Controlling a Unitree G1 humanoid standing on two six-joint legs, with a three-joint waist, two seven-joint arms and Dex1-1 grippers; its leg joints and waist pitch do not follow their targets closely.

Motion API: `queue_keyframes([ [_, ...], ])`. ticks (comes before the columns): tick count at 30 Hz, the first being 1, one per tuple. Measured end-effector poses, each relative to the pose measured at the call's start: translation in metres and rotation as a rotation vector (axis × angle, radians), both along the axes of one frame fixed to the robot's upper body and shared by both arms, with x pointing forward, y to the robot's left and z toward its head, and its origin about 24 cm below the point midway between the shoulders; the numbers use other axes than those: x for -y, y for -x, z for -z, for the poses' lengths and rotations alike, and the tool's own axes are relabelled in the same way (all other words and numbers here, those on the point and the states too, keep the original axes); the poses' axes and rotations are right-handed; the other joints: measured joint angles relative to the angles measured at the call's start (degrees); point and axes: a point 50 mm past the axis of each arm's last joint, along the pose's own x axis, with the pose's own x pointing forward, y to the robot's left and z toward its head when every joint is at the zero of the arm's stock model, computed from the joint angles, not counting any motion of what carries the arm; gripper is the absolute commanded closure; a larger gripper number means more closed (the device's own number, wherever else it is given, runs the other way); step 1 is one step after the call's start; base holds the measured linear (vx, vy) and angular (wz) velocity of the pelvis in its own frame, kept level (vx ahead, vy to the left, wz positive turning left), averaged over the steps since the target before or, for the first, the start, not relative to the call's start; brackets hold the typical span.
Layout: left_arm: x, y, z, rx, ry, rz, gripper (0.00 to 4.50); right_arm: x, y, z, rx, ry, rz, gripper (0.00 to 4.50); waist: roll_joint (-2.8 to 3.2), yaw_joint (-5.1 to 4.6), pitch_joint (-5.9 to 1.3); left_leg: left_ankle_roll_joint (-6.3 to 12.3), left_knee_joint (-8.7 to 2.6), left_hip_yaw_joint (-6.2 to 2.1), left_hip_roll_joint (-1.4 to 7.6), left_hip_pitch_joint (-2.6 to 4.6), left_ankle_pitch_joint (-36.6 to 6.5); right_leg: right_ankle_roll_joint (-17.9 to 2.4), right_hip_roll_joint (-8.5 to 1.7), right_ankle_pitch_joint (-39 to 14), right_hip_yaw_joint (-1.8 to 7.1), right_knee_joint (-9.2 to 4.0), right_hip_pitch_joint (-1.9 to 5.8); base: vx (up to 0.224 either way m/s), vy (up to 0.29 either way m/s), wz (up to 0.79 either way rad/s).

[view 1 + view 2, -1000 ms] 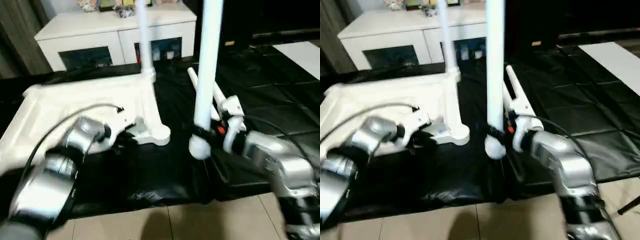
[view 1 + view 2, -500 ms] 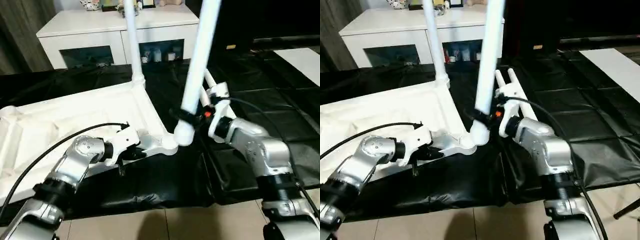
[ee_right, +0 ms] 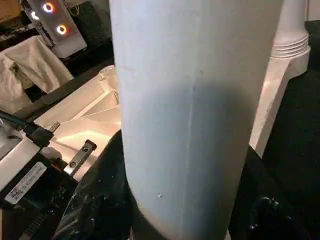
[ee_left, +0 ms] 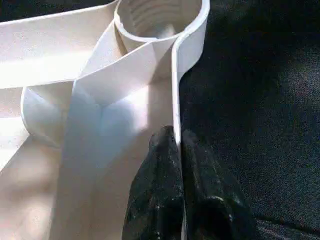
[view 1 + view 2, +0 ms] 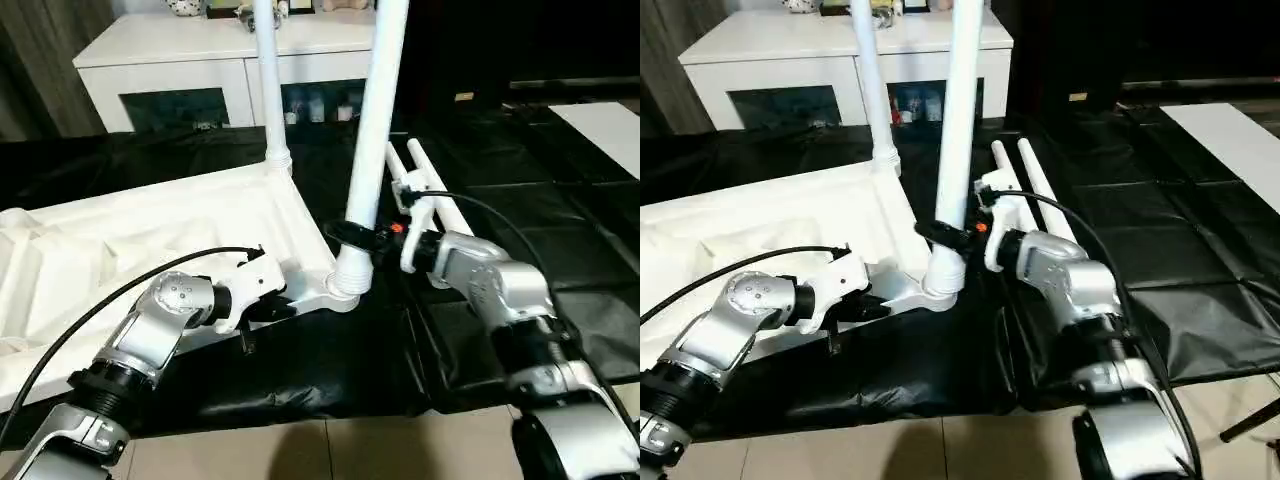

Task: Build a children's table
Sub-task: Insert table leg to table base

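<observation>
**Second leg going into the near corner socket**

The tabletop (image 5: pixel 150 230) lies underside up on a black sheet (image 5: pixel 330 360) spread over a table, so its corner sockets face upward and can take legs from above. One leg (image 5: pixel 268 80) already stands upright in the far socket, beyond both jaws.

The left gripper (image 4: pixel 177 150) is clenched on the tabletop's thin rim: in the left wrist view its two black fingers (image 4: pixel 157 190) pinch the edge wall from either side, just short of the near socket (image 4: pixel 160 20). This hold looks meant to pin the light plastic top down so that it does not slide or tip while a leg is pressed in next to it.

The right gripper (image 5: pixel 362 238) grasps a second leg (image 5: pixel 372 120) low down, near its thick end, with the jaws wrapped around the tube. Holding it close to the base gives the most control over the tip. The leg leans slightly, its top tilted away from the robot, and its ringed foot sits at or in the near socket, directly beyond the left jaws; whether it is seated I cannot tell.

Two spare legs (image 5: pixel 430 190) lie side by side on the sheet just behind the right jaws, within easy reach for the remaining sockets.

A white cabinet (image 5: pixel 230 60) stands at the back.
</observation>
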Motion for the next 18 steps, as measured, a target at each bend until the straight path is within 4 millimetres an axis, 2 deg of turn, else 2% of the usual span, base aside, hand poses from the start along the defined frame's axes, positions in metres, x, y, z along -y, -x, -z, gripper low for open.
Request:
queue_keyframes([
  [6, 0.001, 0.000, -0.001, 0.000, 0.000, 0.001, 4.50, -0.001, 0.000, 0.014, -0.036, -0.012, 0.011, 2.66, -0.44, 0.12, 0.05, 0.02, -0.01, 0.00, 0.00, -0.01, 0.0, 0.0, 0.00, 0.0, 0.01, -0.01, -0.01, 0.000, 0.000, 0.00],
  [18, -0.001, 0.002, -0.003, -0.004, -0.005, 0.008, 4.50, -0.002, -0.007, 0.025, -0.038, -0.064, 0.089, 2.66, -0.76, 0.05, 0.08, 0.02, -0.10, 0.02, 0.02, 0.01, 0.0, 0.0, 0.00, 0.0, 0.01, -0.03, -0.06, 0.000, 0.000, 0.00],
])
